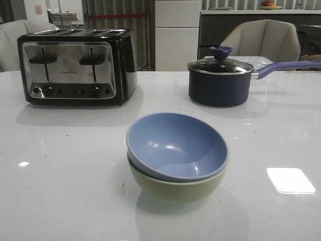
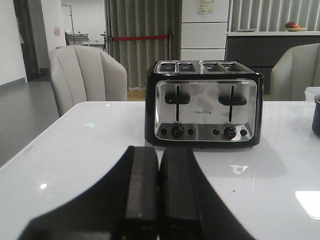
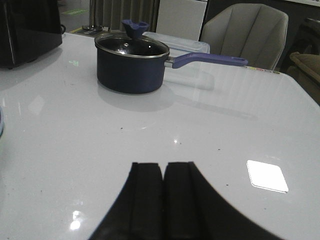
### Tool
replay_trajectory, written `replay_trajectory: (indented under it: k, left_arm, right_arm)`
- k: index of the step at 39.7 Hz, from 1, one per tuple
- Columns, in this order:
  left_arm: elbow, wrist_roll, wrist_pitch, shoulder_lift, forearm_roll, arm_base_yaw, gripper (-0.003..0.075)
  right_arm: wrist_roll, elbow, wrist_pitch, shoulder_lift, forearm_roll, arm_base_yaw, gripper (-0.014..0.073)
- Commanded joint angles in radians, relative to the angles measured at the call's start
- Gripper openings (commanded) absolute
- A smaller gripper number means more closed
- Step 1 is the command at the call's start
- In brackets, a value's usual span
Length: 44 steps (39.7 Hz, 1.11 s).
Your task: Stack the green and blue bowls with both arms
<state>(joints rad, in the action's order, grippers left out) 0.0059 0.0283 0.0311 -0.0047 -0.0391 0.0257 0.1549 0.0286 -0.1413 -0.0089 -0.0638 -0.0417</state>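
Two bowls: blue bowl (image 1: 175, 145) sits tilted inside green bowl (image 1: 175, 183).
Fingers: both pairs pressed together, holding nothing.
Risk: a bump could slide it off.

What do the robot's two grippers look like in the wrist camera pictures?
Both look alike. The left gripper and the right gripper each have two flat, matte black fingers that widen toward the base. No cables or markings are visible. The arms themselves are out of view.
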Motion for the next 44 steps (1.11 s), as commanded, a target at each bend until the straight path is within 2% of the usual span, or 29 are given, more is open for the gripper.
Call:
replay_trajectory:
  k: [1,5,9,44]
  left_arm:
    - [0.006,-0.008,-0.093,-0.017,-0.001,-0.002,0.0098]
    - [0.006,-0.008,-0.093,-0.017,-0.001,-0.002,0.0098]
    - [0.006,-0.008,-0.093,-0.017,-0.001,-0.002,0.0098]
    - [0.006,-0.008,-0.093,-0.017,-0.001,-0.002,0.0098]
  right_arm:
    - [-0.065,-0.005,0.141,-0.02,0.005,0.008,0.0028]
    - [-0.176,-0.005,0.171,-0.02,0.037,0.025,0.0028]
    - [-0.214,-0.005,0.173,-0.02,0.051,0.037,0.0028]
    - [-0.216,-0.005,0.169,-0.02,0.052,0.039,0.0028]
